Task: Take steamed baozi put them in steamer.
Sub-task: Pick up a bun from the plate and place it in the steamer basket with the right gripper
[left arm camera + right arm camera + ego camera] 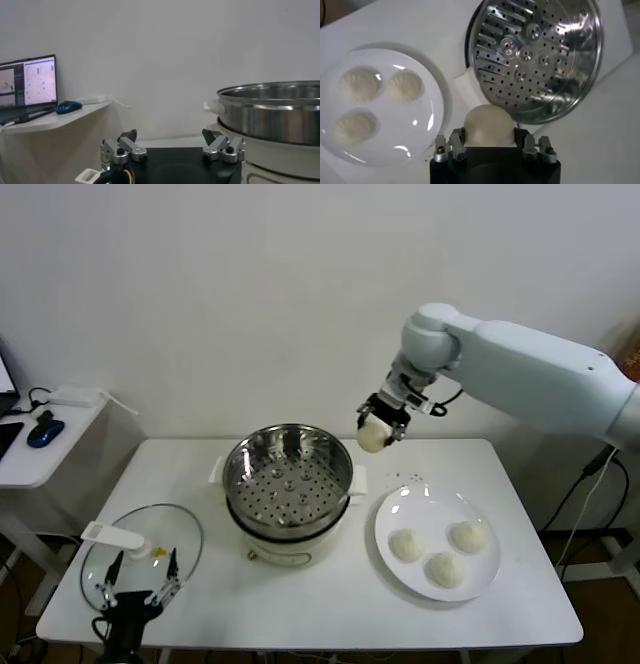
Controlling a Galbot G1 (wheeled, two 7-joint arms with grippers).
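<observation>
**Steel basket waiting, one bun in the air**

Cream-white dough up high: the right gripper [381, 427] is clamped on one baozi [372, 437], jaws closed just to the bun's width, hanging above the table just right of the steamer [288, 474] and a little beyond its far-right rim. That is the relation that matters: the basket lies to the left of the jaws, slightly nearer and below, so my read is a short carry left over the rim before any release. The right wrist view confirms it, the bun [488, 125] between the jaws and the perforated floor [535, 55] bare.

Count them: four buns in all, one held, three on the white plate [400, 509] to the right; one steamer, none inside.

The left gripper [140, 582] sits parked at the near-left corner by the glass lid [180, 529], jaws spread wide, holding nothing.
</observation>
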